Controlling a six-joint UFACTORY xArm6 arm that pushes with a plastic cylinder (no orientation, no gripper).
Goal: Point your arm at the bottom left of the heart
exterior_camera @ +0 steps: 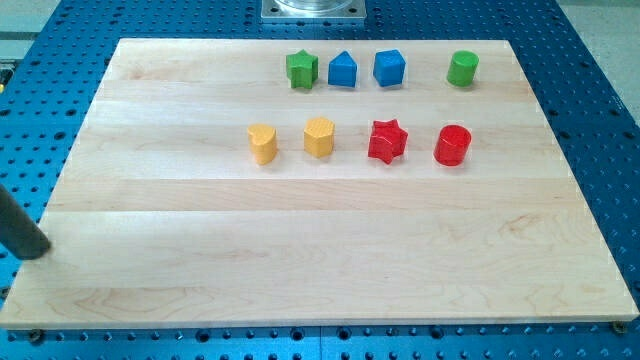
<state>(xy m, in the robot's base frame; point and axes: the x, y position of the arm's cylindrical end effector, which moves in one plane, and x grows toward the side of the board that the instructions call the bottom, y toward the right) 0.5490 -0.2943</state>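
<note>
The yellow heart block [262,143] stands on the wooden board [320,260], left of centre in the middle row. My tip [38,248] is the end of a dark rod that comes in from the view's left edge. It rests at the board's left border, far to the lower left of the heart and touching no block.
A yellow hexagon [319,137], a red star [387,140] and a red cylinder [452,145] stand to the right of the heart. Above them are a green star [301,69], a blue triangular block [343,70], a blue block [389,68] and a green cylinder [462,69].
</note>
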